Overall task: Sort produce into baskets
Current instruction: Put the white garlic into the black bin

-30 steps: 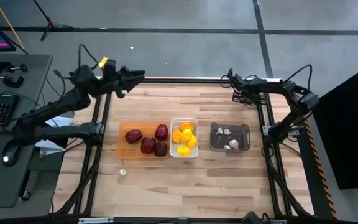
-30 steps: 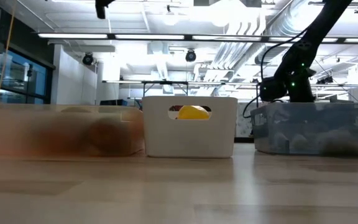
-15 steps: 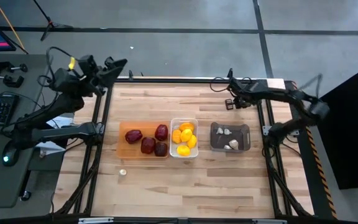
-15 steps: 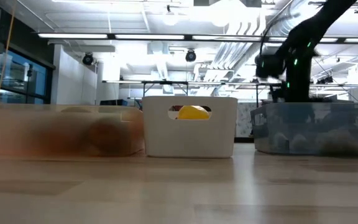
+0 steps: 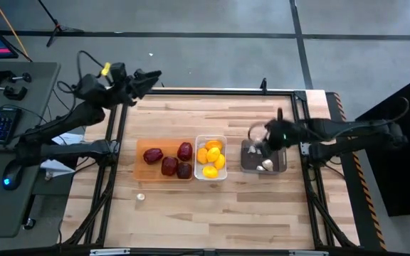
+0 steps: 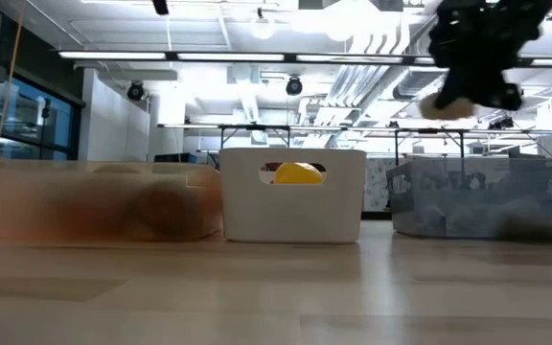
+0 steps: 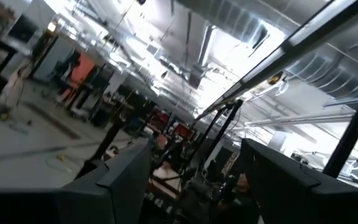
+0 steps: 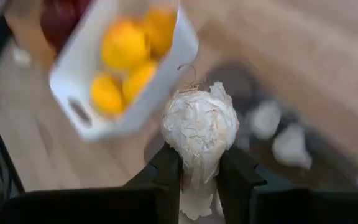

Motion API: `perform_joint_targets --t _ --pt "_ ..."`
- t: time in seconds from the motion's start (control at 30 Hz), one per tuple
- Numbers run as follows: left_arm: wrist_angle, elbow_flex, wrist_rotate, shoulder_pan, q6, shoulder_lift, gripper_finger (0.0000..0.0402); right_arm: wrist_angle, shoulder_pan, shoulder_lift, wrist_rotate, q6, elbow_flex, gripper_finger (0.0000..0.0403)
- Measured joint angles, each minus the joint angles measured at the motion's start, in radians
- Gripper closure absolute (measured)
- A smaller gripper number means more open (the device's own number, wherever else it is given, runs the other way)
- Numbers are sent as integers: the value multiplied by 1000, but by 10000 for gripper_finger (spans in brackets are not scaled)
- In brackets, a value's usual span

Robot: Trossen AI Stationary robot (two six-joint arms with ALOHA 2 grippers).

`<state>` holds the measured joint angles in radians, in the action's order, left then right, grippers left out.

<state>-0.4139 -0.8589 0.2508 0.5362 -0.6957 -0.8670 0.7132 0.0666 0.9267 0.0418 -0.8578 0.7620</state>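
We see a plank table [image 5: 205, 213] | orange bin [image 5: 141, 153] of smooth dark red fruit | white bin [image 5: 199, 139] of lemons [image 5: 211, 158] | right gripper [image 8: 197, 177] above grey bin [image 5: 246, 163], pinching papery garlic [image 8: 199, 124] | left gripper [image 5: 151, 76] raised, fingers spread.

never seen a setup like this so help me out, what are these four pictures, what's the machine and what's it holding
It is a robot with two dark arms at a wooden table. One picture looks straight down, one sits at tabletop height, and two come from cameras on the wrists. On the table: an orange bin of dark red produce, a white bin of lemons, a dark grey bin with garlic bulbs, and one loose garlic bulb. The right hand grips a garlic bulb above the grey bin. The left hand waits at the table's far left corner.
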Motion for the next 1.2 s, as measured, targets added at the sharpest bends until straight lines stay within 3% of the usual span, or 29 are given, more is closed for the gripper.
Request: perform_joint_targets --t 0.13,0.23,0.43,0.63,0.73,0.9,0.97,1.07,1.2 --pt "-2 0 0 -3 -40 -57 167 80 -154 16 91 -131 0 327" --pt "-9 0 -1 -20 -72 -100 167 125 -200 49 154 -186 0 304" --pt "-70 -1 8 -103 -130 -185 167 132 -192 111 88 -120 0 215" --pt "7 -86 19 -214 -115 -261 167 86 -152 101 88 16 0 143" --pt "188 -167 77 -285 -106 -289 167 53 -117 79 126 75 0 132" --pt "771 -293 303 -476 -96 -329 168 -25 -69 65 142 97 1 130" --pt "941 -298 324 -586 -96 -332 168 -62 -66 66 143 80 1 130" --pt "1142 -300 215 -781 -88 -329 168 -131 -74 66 137 45 2 130" --pt "1353 -299 -67 -1051 -104 -333 168 -250 -104 66 135 -18 1 130"
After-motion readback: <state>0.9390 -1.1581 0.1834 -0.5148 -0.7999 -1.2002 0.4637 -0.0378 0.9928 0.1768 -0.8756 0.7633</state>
